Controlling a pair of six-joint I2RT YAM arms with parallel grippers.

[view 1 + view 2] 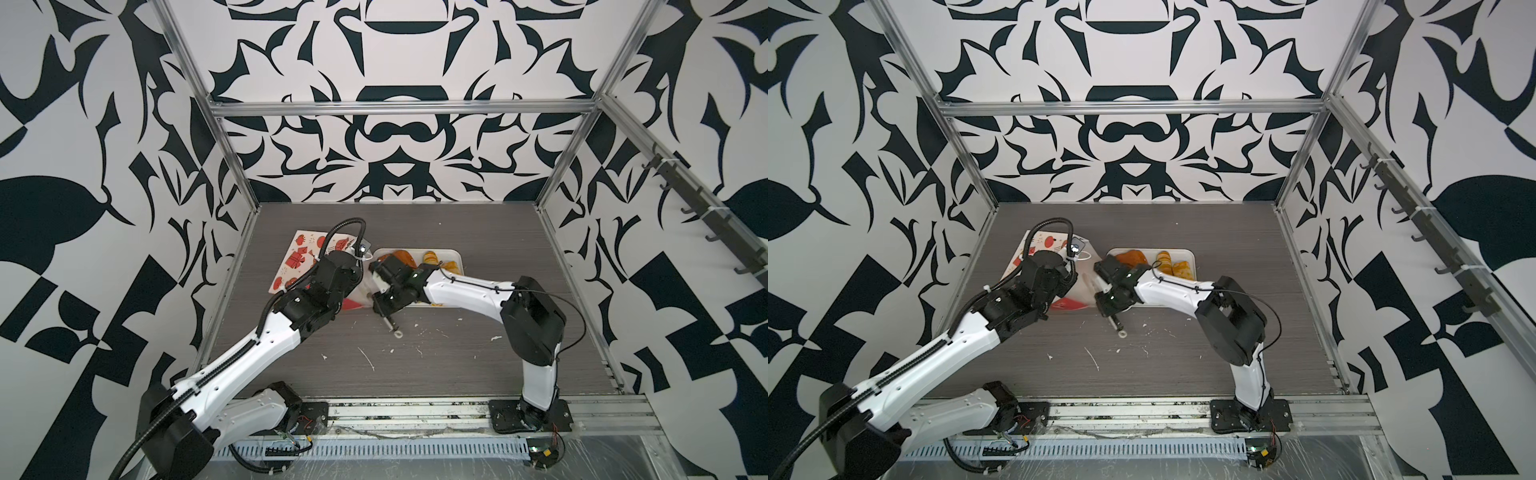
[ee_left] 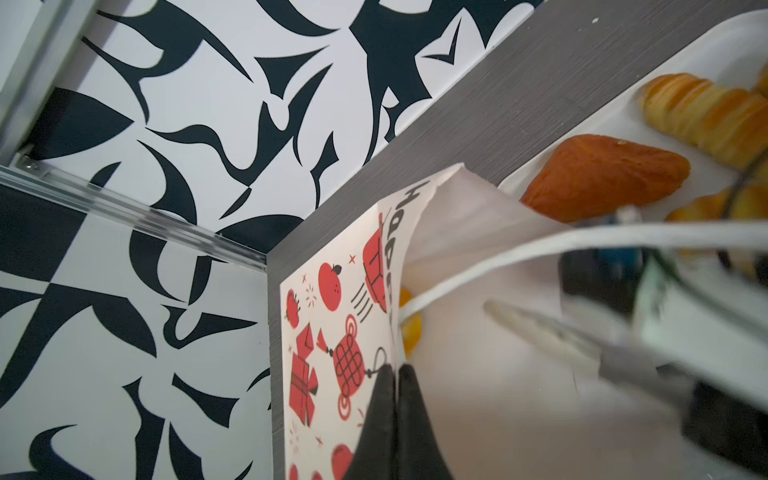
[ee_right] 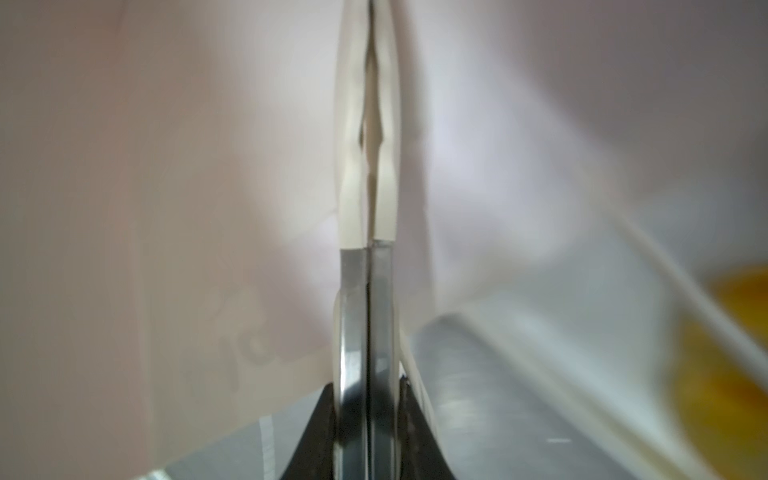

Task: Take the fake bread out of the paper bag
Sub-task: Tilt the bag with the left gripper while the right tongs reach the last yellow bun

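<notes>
One paper bag (image 2: 332,332) rim is pinched by the left gripper (image 2: 395,370); the right gripper (image 3: 370,50), holding tongs, is inside the mouth; the front of the table (image 1: 415,365) is free.

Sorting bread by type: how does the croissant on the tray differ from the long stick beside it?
The croissant is dark orange-brown, the stick paler golden-yellow. The croissant is broad and triangular, the stick long and ridged. The croissant lies nearer the bag than the stick does. Both are glossy and lie on the white tray.
</notes>
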